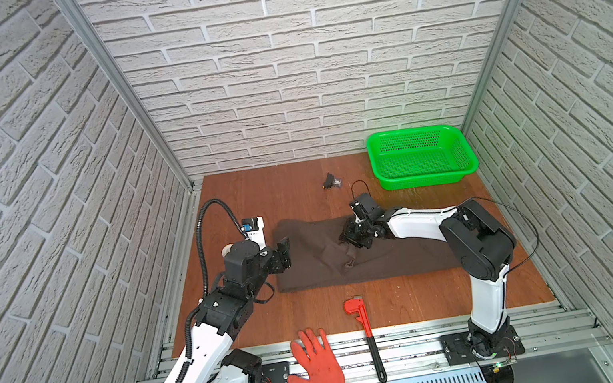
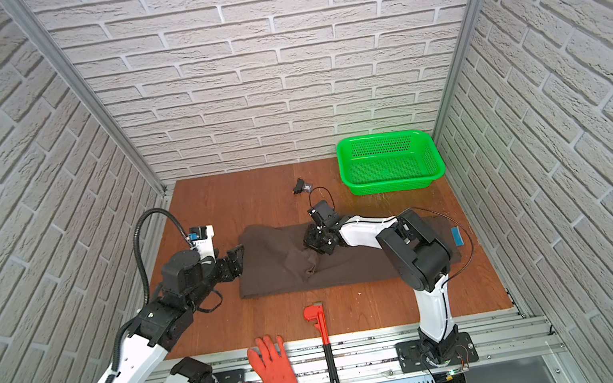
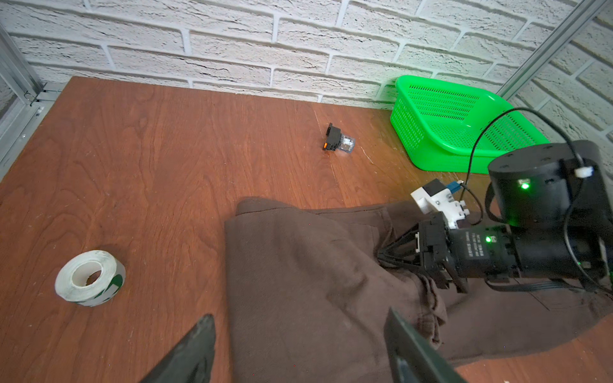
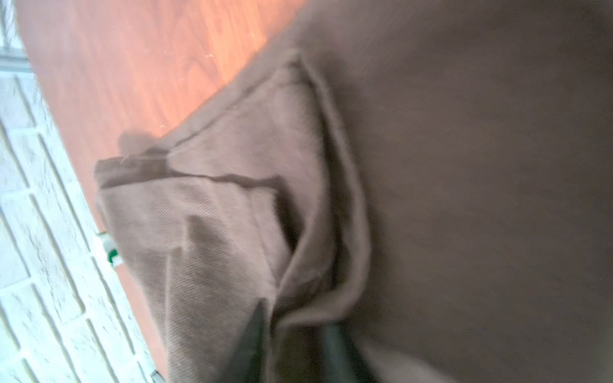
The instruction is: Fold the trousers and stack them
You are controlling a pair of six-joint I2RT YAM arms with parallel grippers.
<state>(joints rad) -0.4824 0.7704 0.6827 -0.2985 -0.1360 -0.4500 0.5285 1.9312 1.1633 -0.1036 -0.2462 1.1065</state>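
The dark brown trousers lie folded lengthwise across the middle of the wooden table. My right gripper is over their middle, where the cloth is bunched up into a ridge. In the right wrist view the right gripper is shut on a fold of the trousers, with the seam edge curling between the fingers. My left gripper stands open at the trousers' left end. In the left wrist view the left gripper holds nothing, its fingers spread above the trousers.
A green basket sits at the back right. A red pipe wrench and an orange glove lie at the front edge. A small black part lies behind the trousers, and a tape roll to their left.
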